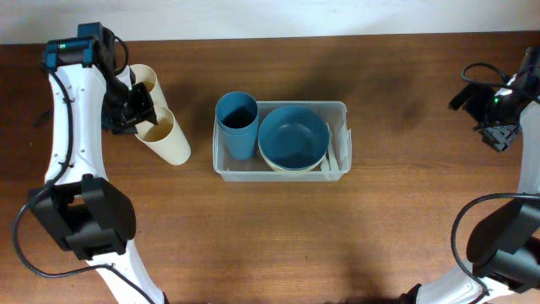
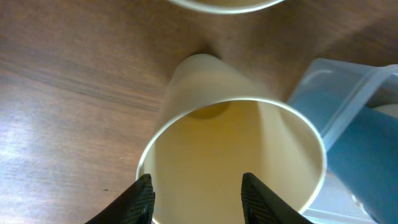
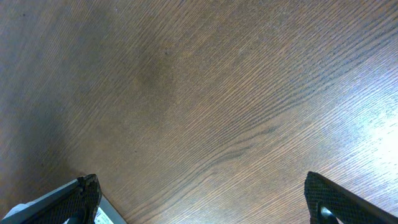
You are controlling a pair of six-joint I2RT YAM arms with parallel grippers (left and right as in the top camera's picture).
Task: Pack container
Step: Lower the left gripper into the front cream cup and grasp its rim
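Cream plastic cup [image 1: 169,139] stood upright at far left, the left gripper [image 2: 199,183] partly open at its mouth; the clear rectangular plastic container [image 1: 278,174] stood mid-table, holding a blue cup [image 1: 237,122] and blue bowl [image 1: 293,135]; the right gripper [image 3: 200,180] hung wide open over the brown wooden table [image 3: 217,93].

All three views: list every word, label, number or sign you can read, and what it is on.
None can be read.
The container, blue cup, blue bowl and cream cups are plain.
A white patch at the right wrist view's lower left edge is too small to read.
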